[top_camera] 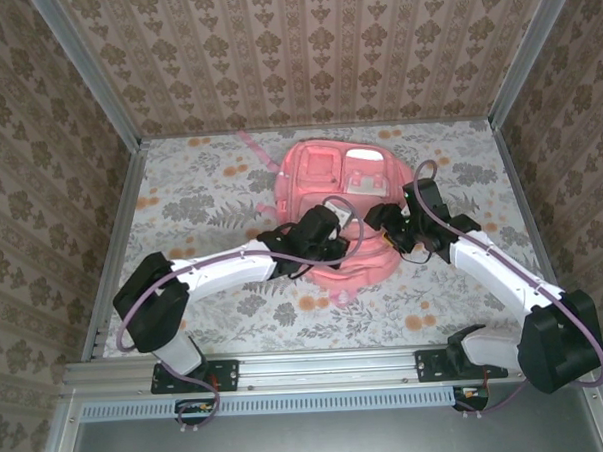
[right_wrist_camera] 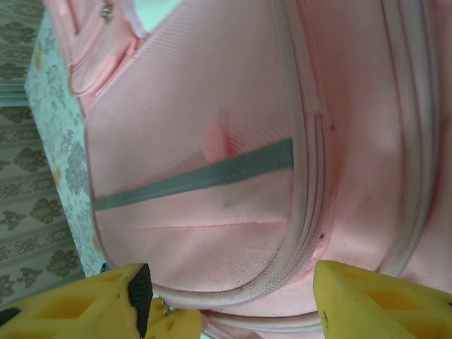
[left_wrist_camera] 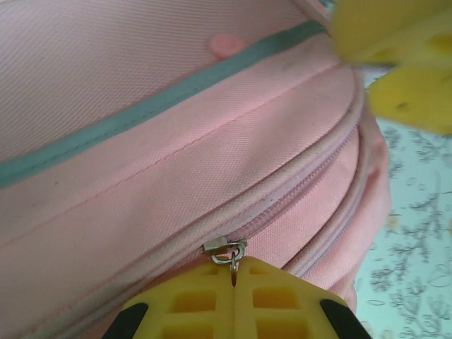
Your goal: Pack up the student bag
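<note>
The student bag point(top_camera: 332, 185), a big pink backpack, lies flat in the middle of the table. My left gripper point(top_camera: 332, 230) is at its near side. In the left wrist view its yellow fingers point(left_wrist_camera: 275, 304) are shut on the metal zipper pull point(left_wrist_camera: 233, 253) of the bag point(left_wrist_camera: 176, 162). My right gripper point(top_camera: 389, 222) hovers at the bag's near right, open, straddling the curved zipper seam point(right_wrist_camera: 296, 261) of the bag point(right_wrist_camera: 212, 233) with nothing between its fingers point(right_wrist_camera: 374, 300). A grey-green trim stripe point(right_wrist_camera: 198, 176) crosses the front panel.
The floral tablecloth point(top_camera: 201, 205) has free room left and right of the bag. A thin pink strap point(top_camera: 255, 150) trails toward the back left. Wallpapered walls and metal posts point(top_camera: 95, 75) close in three sides. The right gripper's yellow fingers point(left_wrist_camera: 402, 56) hang close by in the left wrist view.
</note>
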